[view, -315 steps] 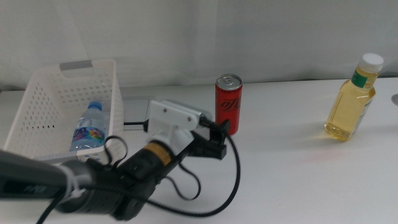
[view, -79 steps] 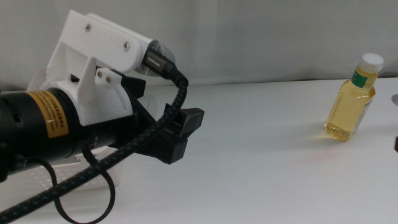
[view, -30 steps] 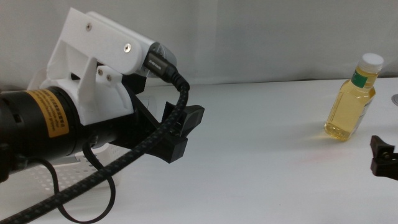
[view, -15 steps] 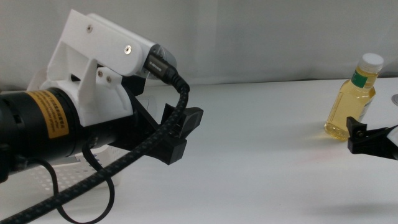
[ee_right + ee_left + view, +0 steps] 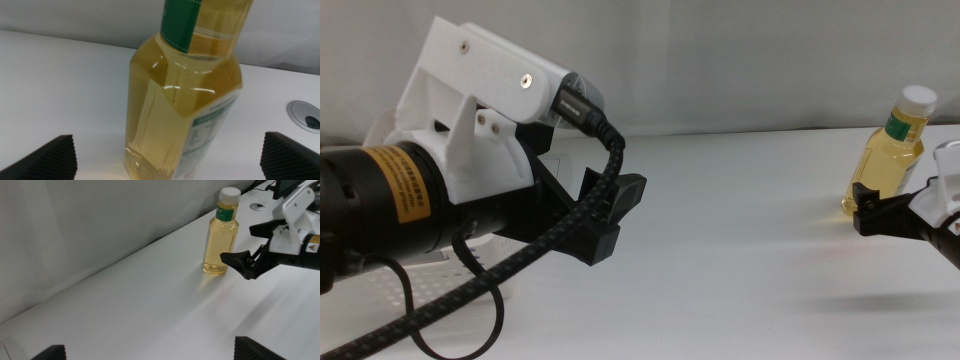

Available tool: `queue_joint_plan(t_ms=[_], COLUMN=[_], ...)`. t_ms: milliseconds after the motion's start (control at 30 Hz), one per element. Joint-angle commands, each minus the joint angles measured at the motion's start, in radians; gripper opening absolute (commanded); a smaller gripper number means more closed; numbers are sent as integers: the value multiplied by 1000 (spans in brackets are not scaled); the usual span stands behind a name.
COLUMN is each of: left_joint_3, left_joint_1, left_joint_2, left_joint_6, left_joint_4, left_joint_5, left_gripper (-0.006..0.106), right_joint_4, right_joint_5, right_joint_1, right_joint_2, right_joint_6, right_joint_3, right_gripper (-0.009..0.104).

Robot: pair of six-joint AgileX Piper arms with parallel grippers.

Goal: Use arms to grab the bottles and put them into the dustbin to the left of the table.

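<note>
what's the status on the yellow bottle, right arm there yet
Right end effector open, closing in on yellow bottle, not gripping. Bottle upright on table. Left end effector raised near the left side, open, empty. Nothing between.

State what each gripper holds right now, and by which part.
Nothing is held. The right gripper is open beside the yellow bottle, not gripping it; the left gripper is open and empty.

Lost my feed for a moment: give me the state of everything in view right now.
yellow-liquid bottle: upright on the table, capped, not gripped.
right gripper: open, close beside the bottle's base.
left gripper: open, raised at the table's left, holding nothing.
dustbin: mostly hidden behind the left arm.
</note>
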Motion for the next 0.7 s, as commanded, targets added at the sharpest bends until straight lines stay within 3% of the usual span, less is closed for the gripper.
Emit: queue_joint_plan(t_ms=[0,667], left_joint_3=[3,5], left_joint_1=[-6,-6], left_joint_2=[1,1], left_joint_6=[-2,-2], left_joint_4=[-1,-1], left_joint_5=[1,5], left_gripper=[87,87], right_joint_4=[-15,9], right_joint_5=[-16,-32], right_joint_1=[4,-25], right_joint_2=[29,231], right_joint_6=[-2,-6], right_joint_3=[-27,-218], right_gripper=[103,103])
